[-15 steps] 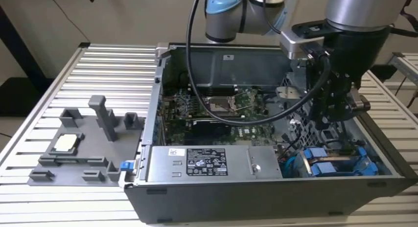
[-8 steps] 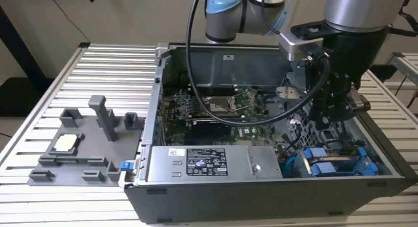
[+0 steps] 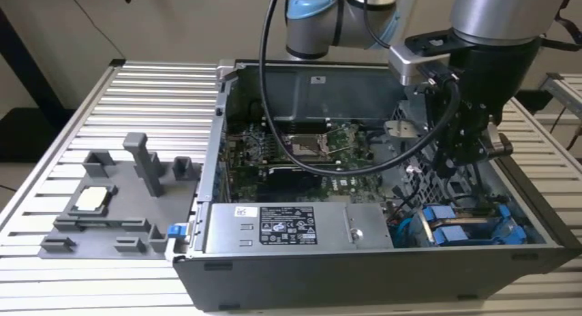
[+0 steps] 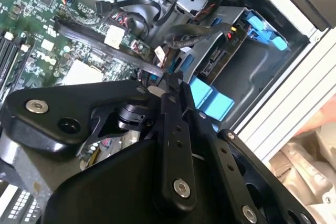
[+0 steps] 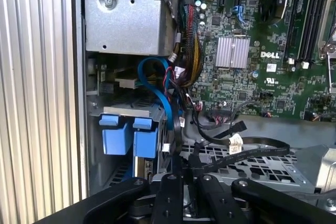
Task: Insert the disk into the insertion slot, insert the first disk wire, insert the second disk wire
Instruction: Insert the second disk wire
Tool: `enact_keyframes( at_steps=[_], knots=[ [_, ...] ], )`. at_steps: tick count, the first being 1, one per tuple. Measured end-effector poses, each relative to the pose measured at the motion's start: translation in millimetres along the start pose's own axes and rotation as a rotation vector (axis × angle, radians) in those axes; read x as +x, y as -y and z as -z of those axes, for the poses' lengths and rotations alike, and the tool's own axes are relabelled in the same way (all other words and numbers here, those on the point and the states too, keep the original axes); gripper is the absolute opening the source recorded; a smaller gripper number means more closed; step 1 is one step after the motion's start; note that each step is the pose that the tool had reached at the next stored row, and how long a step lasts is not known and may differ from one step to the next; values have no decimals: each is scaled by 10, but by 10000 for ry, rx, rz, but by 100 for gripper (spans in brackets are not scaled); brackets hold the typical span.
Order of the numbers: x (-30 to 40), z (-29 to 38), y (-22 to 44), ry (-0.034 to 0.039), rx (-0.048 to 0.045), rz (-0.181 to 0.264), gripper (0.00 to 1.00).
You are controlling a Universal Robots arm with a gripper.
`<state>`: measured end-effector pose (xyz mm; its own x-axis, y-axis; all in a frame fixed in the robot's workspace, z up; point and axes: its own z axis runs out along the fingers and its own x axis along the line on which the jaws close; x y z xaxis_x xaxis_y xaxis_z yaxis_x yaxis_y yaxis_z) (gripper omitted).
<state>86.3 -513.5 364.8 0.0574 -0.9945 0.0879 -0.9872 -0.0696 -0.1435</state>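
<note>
The insertion slot (image 3: 514, 229) is the grey bay with blue fittings in the case's near corner, on the exterior view's right. Blue carrier tabs (image 5: 116, 139) stick out of it, and a dark flat edge of the disk (image 4: 214, 60) stands inside; its labelled face is hidden. My gripper (image 3: 453, 167) reaches down into the case just beyond the bay, over perforated metal. Its black fingers (image 4: 173, 129) sit close together, shut on a thin black disk wire (image 5: 179, 145). A blue flat wire (image 5: 157, 80) loops near the bay.
The long grey box with a sticker (image 3: 291, 227) lies along the case's near wall, beside the bay. The green board (image 3: 309, 152) fills the case floor. A cable bundle (image 5: 191, 51) hangs by the bay. A grey fixture tray (image 3: 109, 207) sits on the slatted table (image 3: 155, 98).
</note>
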Motion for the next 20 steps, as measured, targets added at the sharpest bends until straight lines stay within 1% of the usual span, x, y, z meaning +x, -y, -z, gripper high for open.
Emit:
enact_keyframes(
  at_steps=[6, 9, 12, 20],
  knots=[
    [4, -3, 3, 4, 1, 2, 16],
    [30, -6, 17, 1, -6, 3, 16],
    [96, -15, 41, 4, -28, 5, 16],
    [324, -52, 143, 12, -149, 15, 16]
  ],
)
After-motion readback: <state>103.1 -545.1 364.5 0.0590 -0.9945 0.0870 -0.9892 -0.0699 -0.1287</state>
